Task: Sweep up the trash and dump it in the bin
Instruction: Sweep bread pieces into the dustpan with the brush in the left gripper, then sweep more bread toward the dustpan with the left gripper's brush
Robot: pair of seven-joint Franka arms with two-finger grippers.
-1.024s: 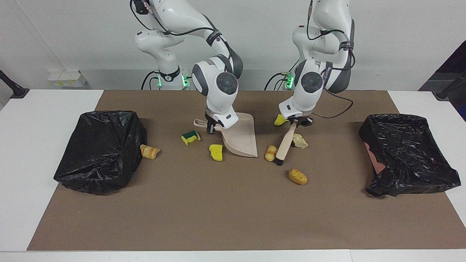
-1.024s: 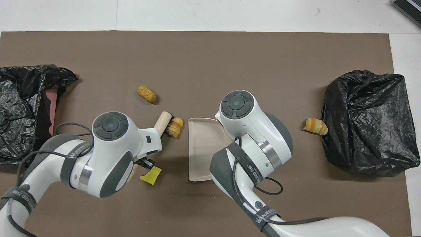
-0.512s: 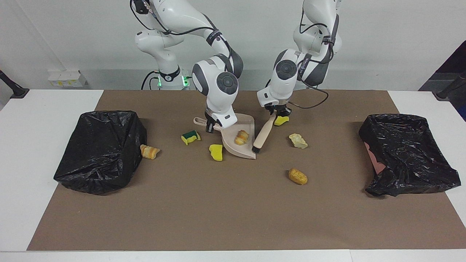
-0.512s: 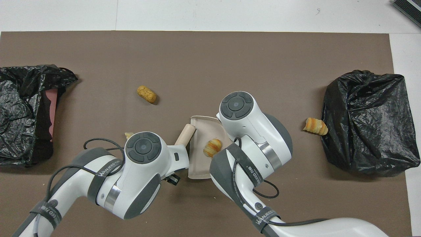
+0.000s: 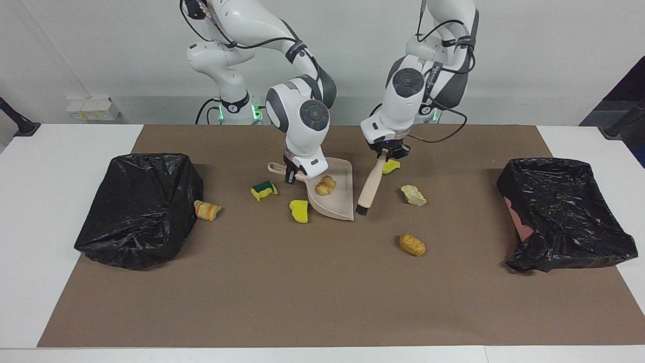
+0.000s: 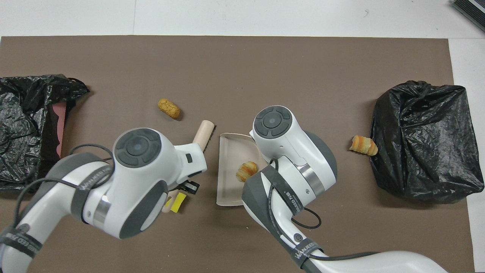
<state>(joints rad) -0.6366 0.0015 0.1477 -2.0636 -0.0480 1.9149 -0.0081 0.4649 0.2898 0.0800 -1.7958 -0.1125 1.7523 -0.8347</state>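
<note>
in the facing view we start at the right arm's end of the surface (image 5: 30, 212), where a black bin bag (image 5: 138, 209) sits with a striped bread lump (image 5: 206, 210) touching its side. next come a green-backed sponge chunk (image 5: 264, 189) and a yellow sponge chunk (image 5: 299, 210), both just beside the beige dustpan (image 5: 336, 199). the overhead view hides these two under the right arm.

the right claw (image 5: 291, 175) is clamped on the dustpan's handle, its tips well above the brown mat (image 5: 322, 302). a bread lump (image 5: 325, 185) lies in the pan; the overhead view shows it (image 6: 246, 171) too, in full view beside the arm.

beside the pan's open edge hangs the brush (image 5: 370, 184), tilted, its black bristles down near the mat. the left claw (image 5: 387, 153) is closed on the top of its handle. whether the bristles touch the mat we cannot tell. the overhead view shows the brush's head (image 6: 204, 132) and the end of its handle poking out from under the left arm.

a yellow scrap (image 5: 390, 166) lies by the left claw. a pale lump (image 5: 413, 195), seen in the facing view alone, lies toward the left arm's end. a brown lump (image 5: 412, 244) lies farther from the robots. last comes a second, open black bag (image 5: 564, 212).
</note>
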